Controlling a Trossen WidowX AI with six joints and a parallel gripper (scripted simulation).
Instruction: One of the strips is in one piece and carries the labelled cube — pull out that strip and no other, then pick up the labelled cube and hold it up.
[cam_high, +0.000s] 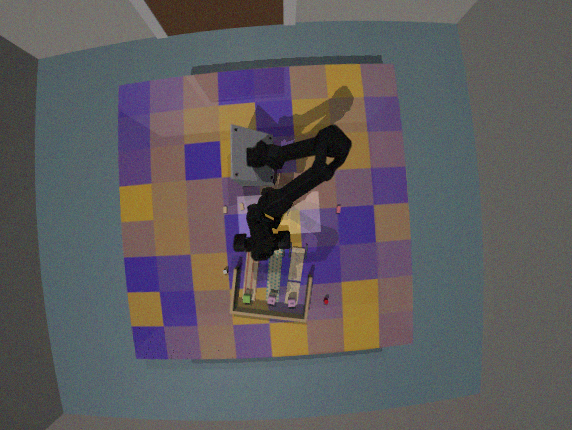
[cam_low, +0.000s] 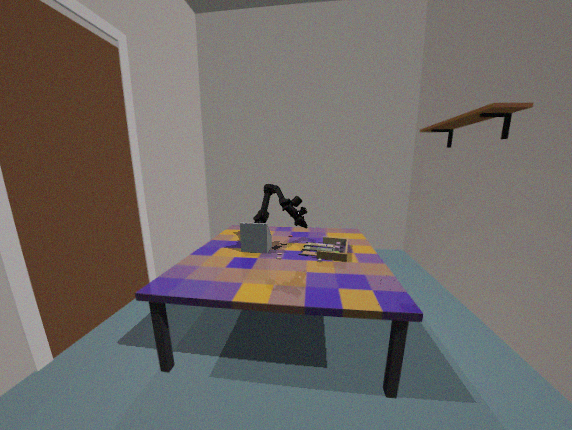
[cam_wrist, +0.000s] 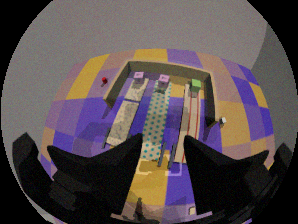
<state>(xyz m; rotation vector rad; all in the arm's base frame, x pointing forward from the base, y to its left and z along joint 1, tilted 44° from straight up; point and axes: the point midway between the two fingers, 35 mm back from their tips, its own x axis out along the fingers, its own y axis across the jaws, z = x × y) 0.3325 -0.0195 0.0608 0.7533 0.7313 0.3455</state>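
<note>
Purple-and-yellow checkered table (cam_high: 150, 200) holds wooden three-sided tray (cam_high: 235, 295). Black parallel-jaw gripper (cam_wrist: 161, 152), fingers half-closed and raised, short of near end of dotted green middle strip (cam_wrist: 157, 125); nothing gripped yet. Pale pink cube (cam_wrist: 162, 84) at far end. Clamp squarely, pull straight, avoiding neighbours.

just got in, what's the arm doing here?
The arm's tool is at the open end of the wooden tray, half-open and raised, short of the near end of the dotted middle strip. It grips nothing yet. The green cube and two pinkish cubes sit at the strips' far ends, none lifted.
</note>
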